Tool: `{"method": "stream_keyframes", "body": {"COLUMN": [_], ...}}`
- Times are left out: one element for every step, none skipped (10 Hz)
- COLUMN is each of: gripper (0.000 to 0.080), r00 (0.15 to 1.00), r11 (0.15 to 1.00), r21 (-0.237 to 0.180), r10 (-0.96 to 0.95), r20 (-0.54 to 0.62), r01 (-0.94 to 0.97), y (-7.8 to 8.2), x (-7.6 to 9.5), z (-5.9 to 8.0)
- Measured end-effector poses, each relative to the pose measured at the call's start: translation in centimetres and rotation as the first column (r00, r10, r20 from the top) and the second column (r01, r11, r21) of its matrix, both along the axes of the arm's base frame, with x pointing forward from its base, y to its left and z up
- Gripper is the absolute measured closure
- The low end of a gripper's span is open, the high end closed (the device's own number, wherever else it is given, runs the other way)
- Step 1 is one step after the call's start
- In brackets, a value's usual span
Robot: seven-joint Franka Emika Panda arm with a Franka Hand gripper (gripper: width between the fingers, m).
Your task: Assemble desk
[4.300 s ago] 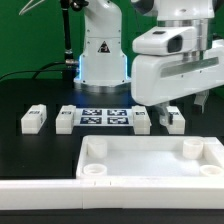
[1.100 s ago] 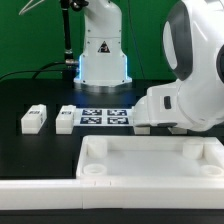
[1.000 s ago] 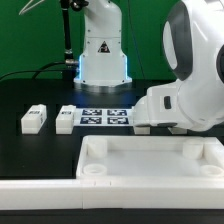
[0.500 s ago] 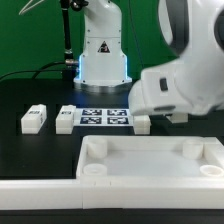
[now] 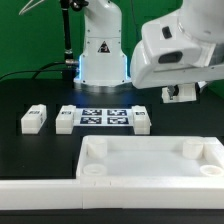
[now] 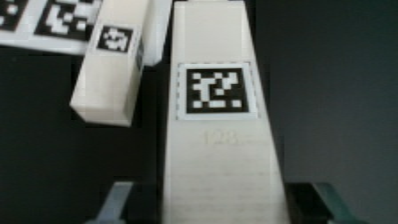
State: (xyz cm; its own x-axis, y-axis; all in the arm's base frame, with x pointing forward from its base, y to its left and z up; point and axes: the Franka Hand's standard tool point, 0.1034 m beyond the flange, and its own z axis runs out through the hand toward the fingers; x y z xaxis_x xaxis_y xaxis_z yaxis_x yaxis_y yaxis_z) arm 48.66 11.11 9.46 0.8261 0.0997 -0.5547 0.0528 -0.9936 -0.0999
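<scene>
3 legs (image 5: 33, 119) (image 5: 66, 119) (image 5: 141, 121) flank the marker board (image 5: 105, 117); the claw (image 5: 181, 94) grips a 4th leg (image 6: 217, 150) aloft.

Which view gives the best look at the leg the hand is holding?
The wrist view. The held leg runs the length of the frame, its tag sharp, with the hand closed on it from both sides. The exterior view shows it only small and partly hidden under the hand.

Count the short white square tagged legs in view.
4 legs: two on the exterior view's left of the marker board, one on its right, one leg held raised in the gripper.
</scene>
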Motion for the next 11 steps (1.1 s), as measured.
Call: {"method": "stream_keyframes", "body": {"gripper": [0.0509,0.0509,0.0509,0.0509,0.0509,0.0509,0.0509,0.0509,0.0509,0.0509,0.0509], "r00": [0.999,0.997,0.990,0.979,0.965,0.932,0.891,0.870,0.824,0.788,0.731], "r11": [1.000,1.000,0.999,0.999,0.999,0.999,0.999,0.999,0.998,0.998,0.997], "r21": [0.000,0.017,0.038,0.048,0.049,0.054,0.053,0.052,0.056,0.061,0.066], "r10": [-0.003,0.008,0.004,-0.012,-0.018,-0.022,-0.035,-0.039,-0.047,-0.036,-0.027], "r20": [0.042,0.075,0.140,0.204,0.260,0.363,0.453,0.492,0.564,0.614,0.682], "r01": [0.003,-0.009,-0.009,0.002,0.005,0.003,0.012,0.015,0.019,-0.002,-0.025], "y": [-0.1,-0.3,-1.0,-1.6,-1.5,-1.2,-1.4,-1.5,-1.5,-1.7,-2.5], "x": [0.1,1.9,5.3,7.9,9.1,10.1,10.2,10.0,10.6,11.3,13.3], "z": [0.5,3.0,5.9,8.3,9.6,10.0,9.8,9.7,9.8,9.7,9.7]}}
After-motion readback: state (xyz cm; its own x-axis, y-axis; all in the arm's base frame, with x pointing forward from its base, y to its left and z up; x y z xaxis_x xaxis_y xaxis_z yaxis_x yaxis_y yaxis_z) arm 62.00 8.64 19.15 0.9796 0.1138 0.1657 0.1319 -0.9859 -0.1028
